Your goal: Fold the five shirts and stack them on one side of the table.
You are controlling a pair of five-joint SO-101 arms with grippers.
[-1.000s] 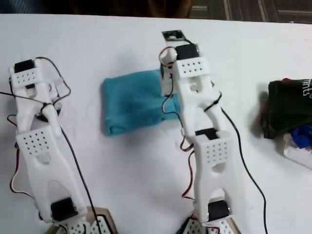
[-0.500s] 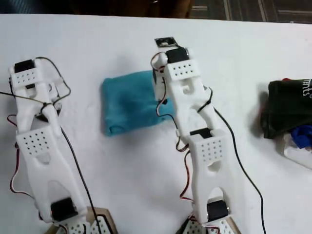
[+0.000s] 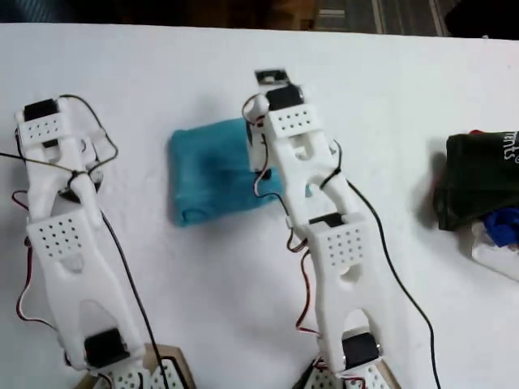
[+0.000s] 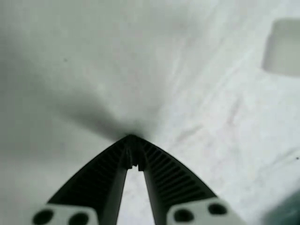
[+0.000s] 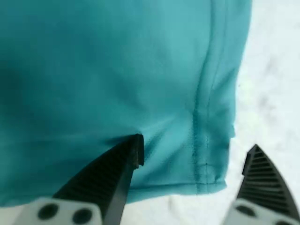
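Right gripper (image 5: 196,151), jaws open, had slid toward nine o'clock onto the folded teal shirt (image 3: 207,172); left gripper (image 4: 134,154) sat closed. Likely positioning for stacking.

Teal shirt (image 3: 212,170), white table (image 3: 162,73)

Left arm (image 3: 61,243) and right arm (image 3: 336,251): same build. White printed shells, with flat panels perforated by grids of small round holes. Black servo blocks (image 3: 108,347) sit at the joints. Thin black cables (image 3: 126,284) and red wires (image 3: 305,304) loop along each arm's side. Tan base plates (image 3: 172,365). The jaws are black, ribbed and triangular, on white mounts (image 4: 61,216) with dark round screw holes.
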